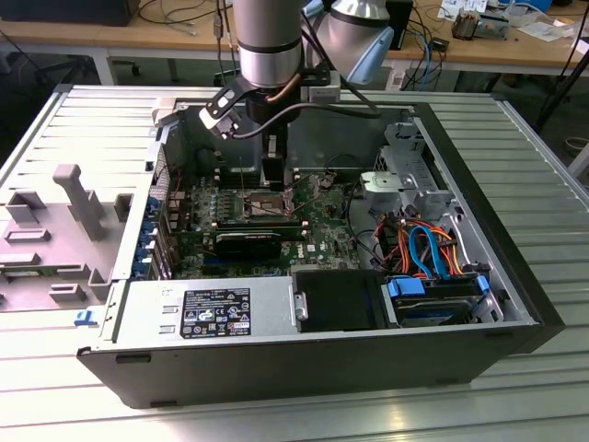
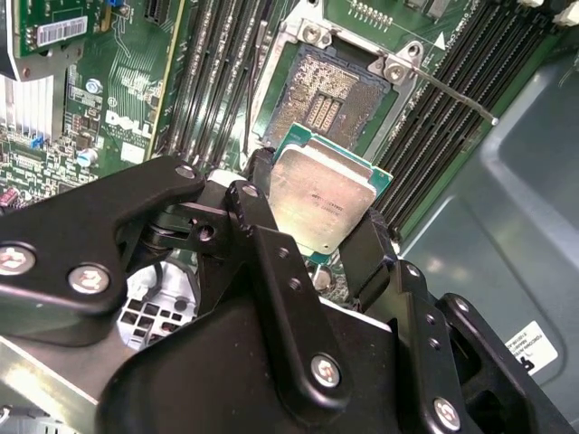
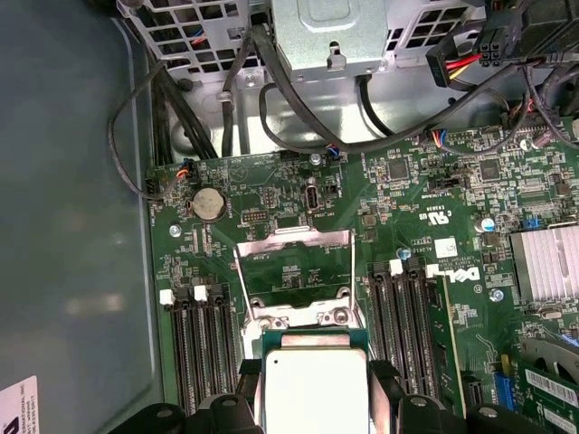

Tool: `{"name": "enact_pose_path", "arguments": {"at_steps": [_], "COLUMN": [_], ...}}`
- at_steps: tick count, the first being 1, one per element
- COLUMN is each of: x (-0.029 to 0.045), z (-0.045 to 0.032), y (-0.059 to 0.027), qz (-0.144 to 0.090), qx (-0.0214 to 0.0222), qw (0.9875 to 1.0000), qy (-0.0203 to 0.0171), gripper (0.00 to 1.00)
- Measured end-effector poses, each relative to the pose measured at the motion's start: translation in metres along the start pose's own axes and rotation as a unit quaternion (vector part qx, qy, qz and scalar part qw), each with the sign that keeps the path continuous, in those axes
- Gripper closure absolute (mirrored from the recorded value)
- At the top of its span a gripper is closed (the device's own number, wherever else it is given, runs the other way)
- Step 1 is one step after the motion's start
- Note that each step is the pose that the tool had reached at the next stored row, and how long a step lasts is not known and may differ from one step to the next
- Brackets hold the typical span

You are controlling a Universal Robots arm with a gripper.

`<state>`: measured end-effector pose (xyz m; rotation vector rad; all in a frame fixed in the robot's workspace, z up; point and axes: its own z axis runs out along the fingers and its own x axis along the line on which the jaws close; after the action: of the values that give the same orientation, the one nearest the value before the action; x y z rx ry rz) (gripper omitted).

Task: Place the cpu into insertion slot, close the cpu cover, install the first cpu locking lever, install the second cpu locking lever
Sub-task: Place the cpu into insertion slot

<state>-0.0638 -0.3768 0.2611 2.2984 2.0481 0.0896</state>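
Now pinching the chip (image 2: 330, 185) flat by two edges in the hand (image 2: 315, 210), with the open slot (image 2: 333, 90) just below.

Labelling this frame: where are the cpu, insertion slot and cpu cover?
cpu (image 2: 321, 194): second wrist view, middle of metal top.
insertion slot (image 2: 335, 77): second wrist view, contact field.
cpu cover (image 3: 294, 237): first wrist view, bar of raised frame.

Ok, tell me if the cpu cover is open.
Open: the cpu cover is swung up, the insertion slot lies bare, the gripper holds the cpu.
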Motion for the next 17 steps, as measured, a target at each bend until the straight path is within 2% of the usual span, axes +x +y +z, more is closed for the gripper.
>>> {"name": "enact_pose_path", "arguments": {"at_steps": [17], "x": [0.0002], "z": [-0.0001], "y": [-0.0033], "qz": [0.0], "qx": [0.0], "qw": [1.0], "qy": [-0.0001], "gripper": [0.45]}}
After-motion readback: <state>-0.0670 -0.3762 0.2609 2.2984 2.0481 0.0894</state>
